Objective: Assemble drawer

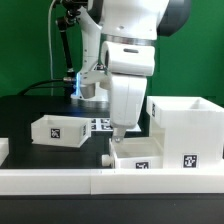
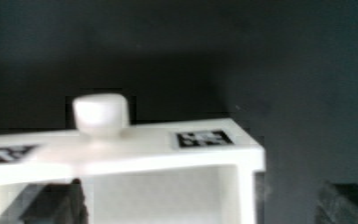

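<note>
The two-finger gripper [image 1: 116,138] is hovering over the shallow white plastic tray [image 1: 137,155] beside the tall white casing [image 1: 186,125], jaws gaping wide, gripping nothing.

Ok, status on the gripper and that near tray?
Gripper open, down at near tray, no grip. Other tray loose on the exterior view's left, casing on the right. Nothing blocking seen.
</note>
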Controlling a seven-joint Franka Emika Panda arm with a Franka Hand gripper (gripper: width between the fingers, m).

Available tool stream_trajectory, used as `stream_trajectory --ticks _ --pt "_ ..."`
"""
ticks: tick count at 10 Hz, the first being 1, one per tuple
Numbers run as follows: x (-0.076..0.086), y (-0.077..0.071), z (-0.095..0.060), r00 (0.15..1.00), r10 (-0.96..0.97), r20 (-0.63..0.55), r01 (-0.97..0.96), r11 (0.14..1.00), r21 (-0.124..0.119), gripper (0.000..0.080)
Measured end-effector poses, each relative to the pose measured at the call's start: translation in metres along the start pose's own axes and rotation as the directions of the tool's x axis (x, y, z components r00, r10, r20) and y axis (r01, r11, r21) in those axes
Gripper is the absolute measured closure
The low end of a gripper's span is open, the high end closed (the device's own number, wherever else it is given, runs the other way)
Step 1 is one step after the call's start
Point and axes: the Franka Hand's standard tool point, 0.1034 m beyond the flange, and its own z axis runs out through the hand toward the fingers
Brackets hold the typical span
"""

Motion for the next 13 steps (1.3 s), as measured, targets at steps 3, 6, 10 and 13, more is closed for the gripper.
stream_trajectory --ticks 3,6,10,13 --pt "-0.021 0.024 -0.002 1.0 -0.016 0.005 0.016 1.0 0.015 0.0151" --pt "-0.029 0.022 0.001 0.999 -0.028 -0.044 0.029 0.999 0.02 0.0151" --pt "-0.038 0.017 0.018 0.977 0.03 -0.209 -0.022 0.999 0.042 0.0151" --pt "-0.033 0.012 0.031 0.952 0.032 -0.303 -0.018 0.999 0.051 0.0151"
